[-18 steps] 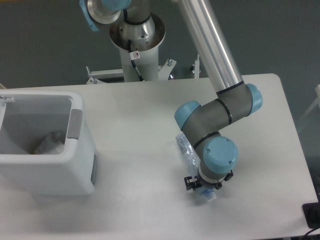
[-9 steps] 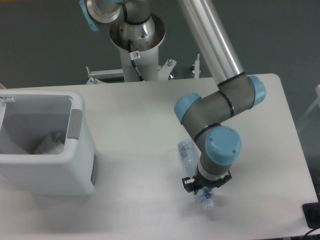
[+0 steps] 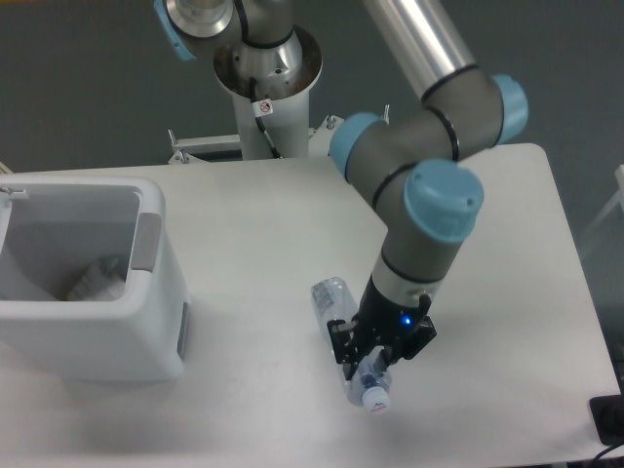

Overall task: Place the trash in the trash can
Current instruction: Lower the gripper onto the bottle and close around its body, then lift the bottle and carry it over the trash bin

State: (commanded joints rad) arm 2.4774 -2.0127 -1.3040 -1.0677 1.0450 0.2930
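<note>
Camera view, fixed, looking down on the counter (image 3: 253,224). My bottle (image 3: 346,336), clear bluish plastic with a white cap (image 3: 374,399), hangs tilted in my claw (image 3: 375,363), cap end highest and base pointing down and away toward the trash can. My claw is clamped on the bottle near its neck, the fingers closed against its sides. A second ago the bottle lay on the counter under my wrist; now my arm has risen and the bottle has come up with it, so I judge the grasp secure and the lift begun. What remains is the carry leftward and the release over the trash can (image 3: 88,283).

The trash can, a white boxy bin with a grey panel (image 3: 146,242) on its near side, stands at the counter's left edge, well apart from my claw. Its top is open. Inside, against the lower wall, lies a whitish wrinkly wad of wrapper (image 3: 97,278), so that piece of trash is already placed. I see nothing else in the bin, though its near wall hides part of the floor.
</note>
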